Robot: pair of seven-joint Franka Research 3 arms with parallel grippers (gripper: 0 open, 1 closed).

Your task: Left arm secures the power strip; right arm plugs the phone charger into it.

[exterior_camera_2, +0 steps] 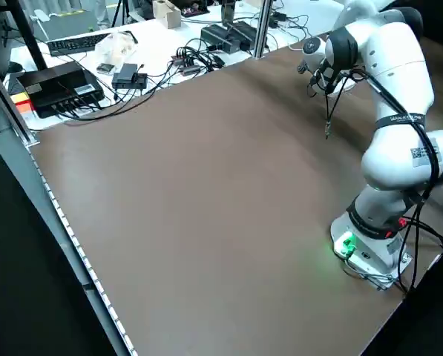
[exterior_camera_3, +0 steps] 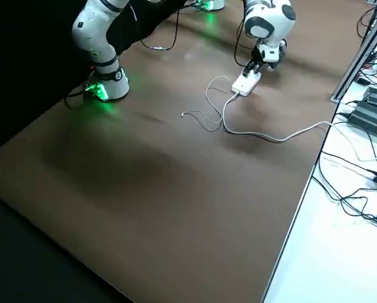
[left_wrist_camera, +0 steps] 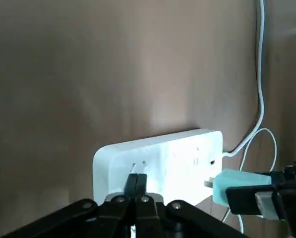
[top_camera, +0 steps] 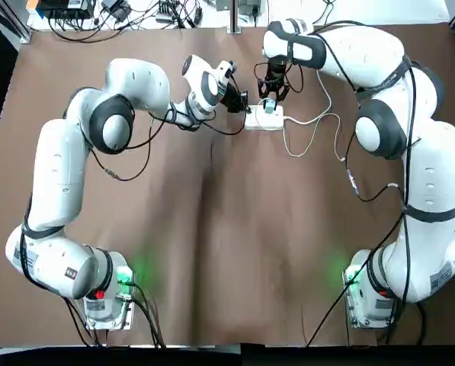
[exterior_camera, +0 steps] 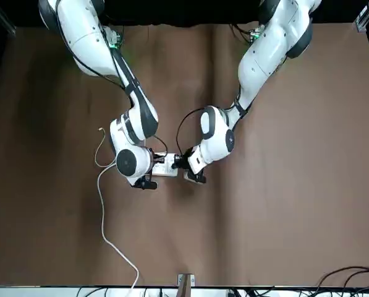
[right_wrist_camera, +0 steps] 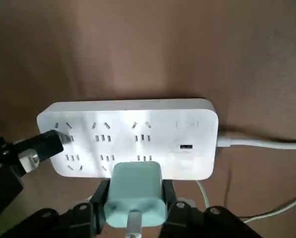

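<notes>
1 top, looking down | 2 wrist close-ups share power strip

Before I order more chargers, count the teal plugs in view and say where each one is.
1. The phone charger is gripped in the right hand, over the near edge of the power strip. Others could be hidden behind the arms.

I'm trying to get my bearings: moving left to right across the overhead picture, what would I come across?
Left robot arm, then the white power strip, then the right robot arm.
</notes>
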